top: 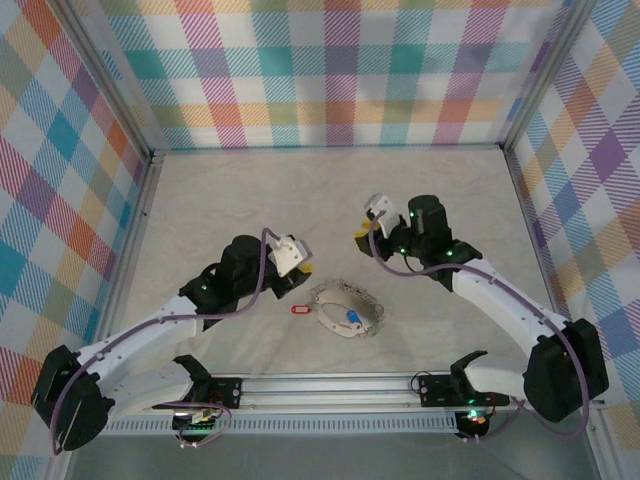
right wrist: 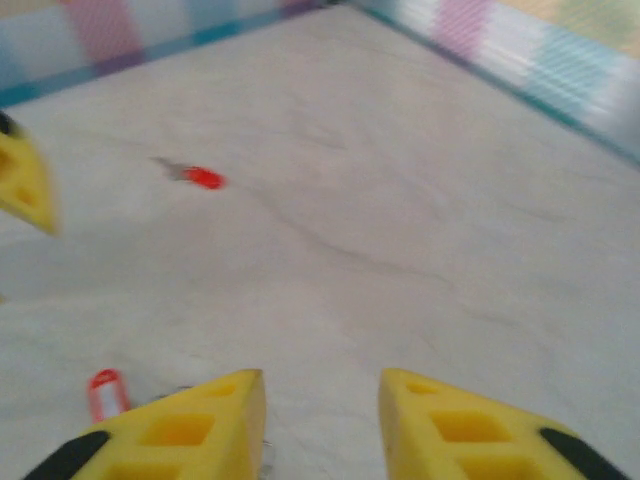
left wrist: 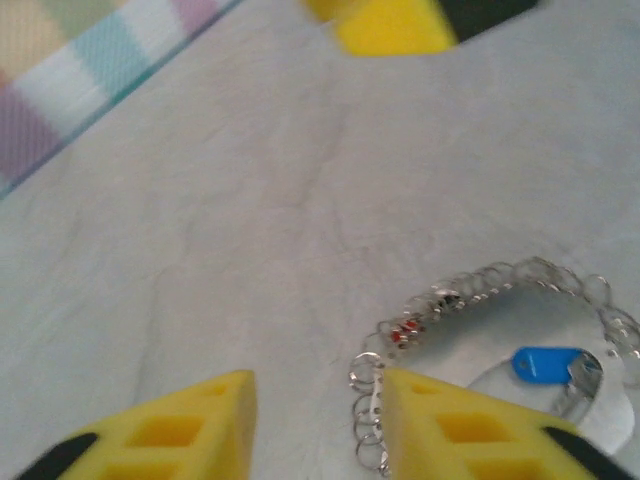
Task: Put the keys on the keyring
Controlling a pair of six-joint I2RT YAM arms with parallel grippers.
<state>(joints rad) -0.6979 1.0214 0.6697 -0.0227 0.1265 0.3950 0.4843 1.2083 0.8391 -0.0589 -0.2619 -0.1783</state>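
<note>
Silver chain keyring (left wrist: 495, 275) on the pale desk (top: 250, 190)
We see left gripper (left wrist: 315, 425) and right gripper (right wrist: 322, 425) both apart, empty; blue-headed key (left wrist: 545, 363) inside the loop, red-headed key (top: 300, 309) just beside it.

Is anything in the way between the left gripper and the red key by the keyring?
Nothing visible: only bare table lies between the left gripper and the red key; the keyring sits beside it.

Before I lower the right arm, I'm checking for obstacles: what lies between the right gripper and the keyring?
Nothing. In the top view, only bare table separates the right gripper from the keyring.
</note>
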